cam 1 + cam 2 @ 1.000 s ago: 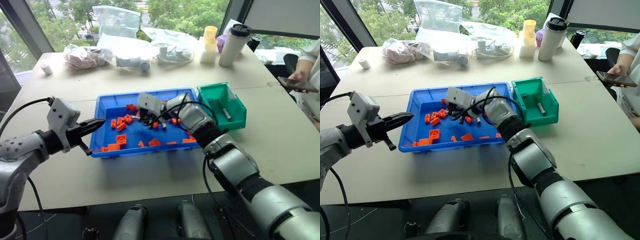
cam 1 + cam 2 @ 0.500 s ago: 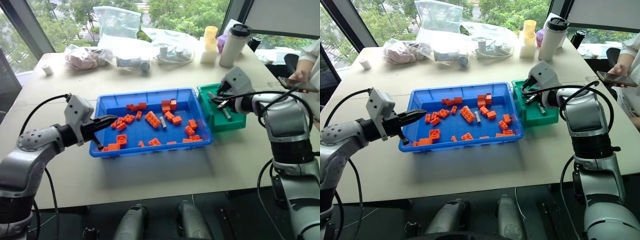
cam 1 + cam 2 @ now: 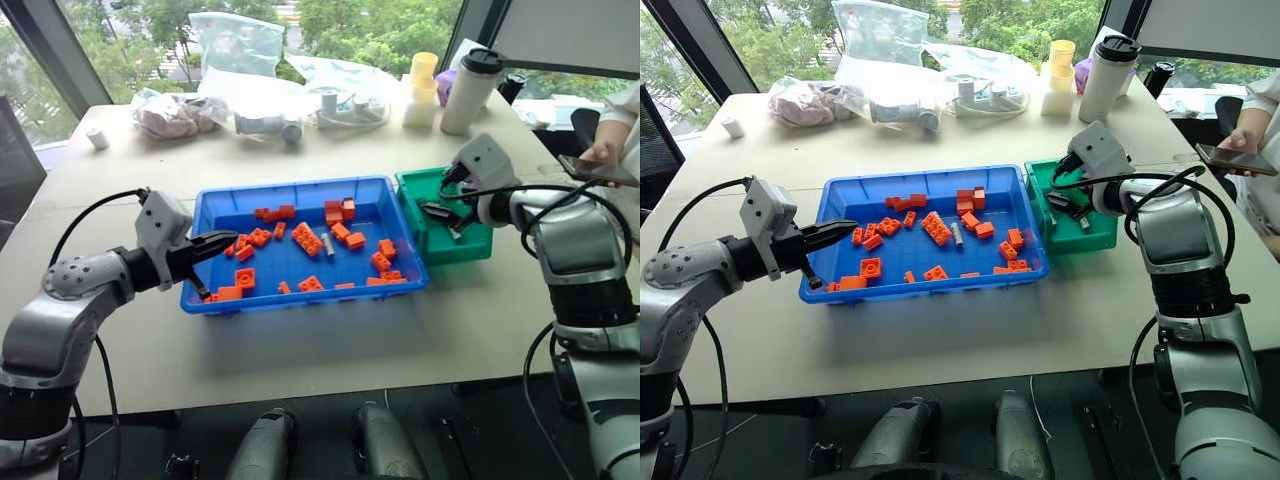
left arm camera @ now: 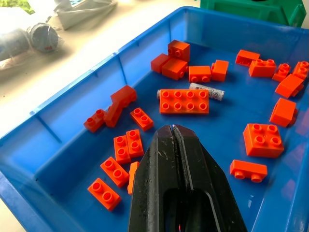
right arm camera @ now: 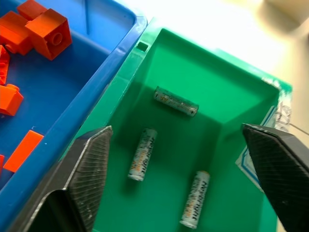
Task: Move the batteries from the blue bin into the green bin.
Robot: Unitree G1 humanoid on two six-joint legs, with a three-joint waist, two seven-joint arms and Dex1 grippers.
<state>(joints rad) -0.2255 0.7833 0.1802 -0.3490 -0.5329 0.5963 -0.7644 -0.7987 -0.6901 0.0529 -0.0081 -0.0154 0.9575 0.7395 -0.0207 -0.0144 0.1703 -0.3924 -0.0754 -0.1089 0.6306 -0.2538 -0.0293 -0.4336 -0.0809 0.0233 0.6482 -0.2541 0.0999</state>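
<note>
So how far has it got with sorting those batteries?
Three batteries already lie in the green bin. The right end effector hangs open over that bin with nothing in it. One battery remains in the blue bin among the orange bricks. The left end effector is shut over the blue bin.

Orange bricks (image 3: 307,239); plastic bags (image 3: 232,42), white tumbler (image 3: 466,90) at table's (image 3: 300,350) far edge.
</note>
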